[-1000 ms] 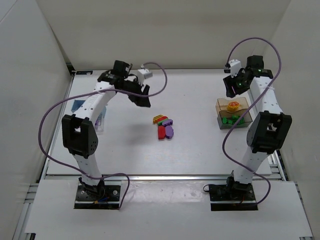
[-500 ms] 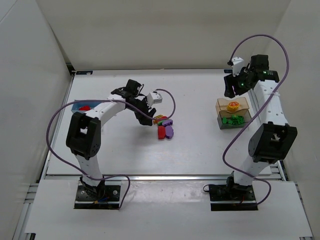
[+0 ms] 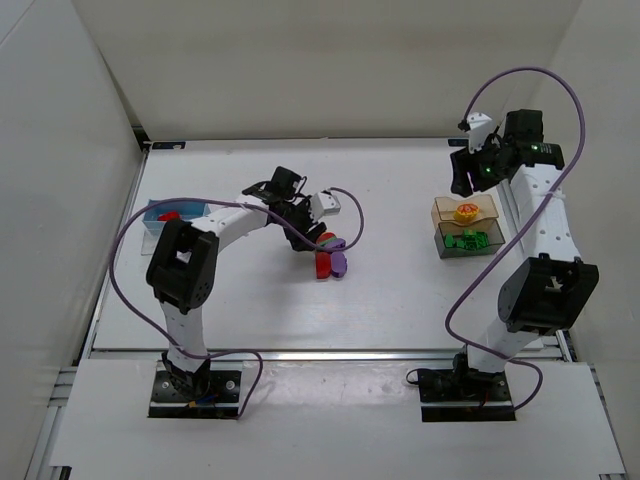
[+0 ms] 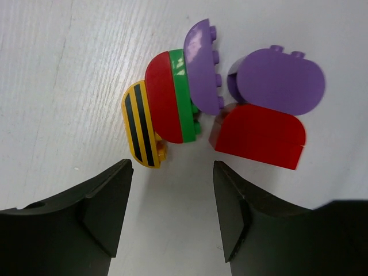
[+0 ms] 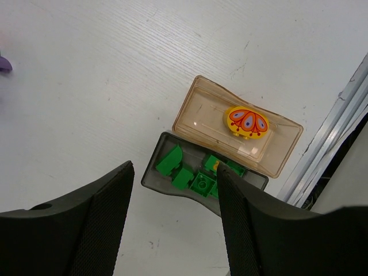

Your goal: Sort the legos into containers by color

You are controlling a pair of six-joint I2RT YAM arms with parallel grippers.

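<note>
Several loose legos lie in a cluster mid-table (image 3: 330, 255): a yellow-and-black striped one (image 4: 141, 123), a red-and-green rounded one (image 4: 167, 98), two purple ones (image 4: 279, 80) and a red one (image 4: 261, 135). My left gripper (image 4: 172, 167) hovers open just short of them, with nothing between its fingers. My right gripper (image 5: 173, 167) hangs open and empty above the containers at the right. The tan-amber container (image 5: 198, 115) holds a yellow patterned lego (image 5: 246, 122). The dark-clear container (image 5: 150, 179) holds green legos (image 5: 184, 175). At the left, the blue container (image 3: 152, 208) has a red lego (image 3: 168, 215) in it.
White walls enclose the table on the left, back and right. A metal rail (image 5: 339, 121) runs along the right table edge just beyond the two containers. The left arm's purple cable (image 3: 345, 215) loops beside the lego cluster.
The left arm swung from the back left over to the lego cluster and came down close to it, its jaws narrowing slightly. The right arm rose a little and shifted sideways.
</note>
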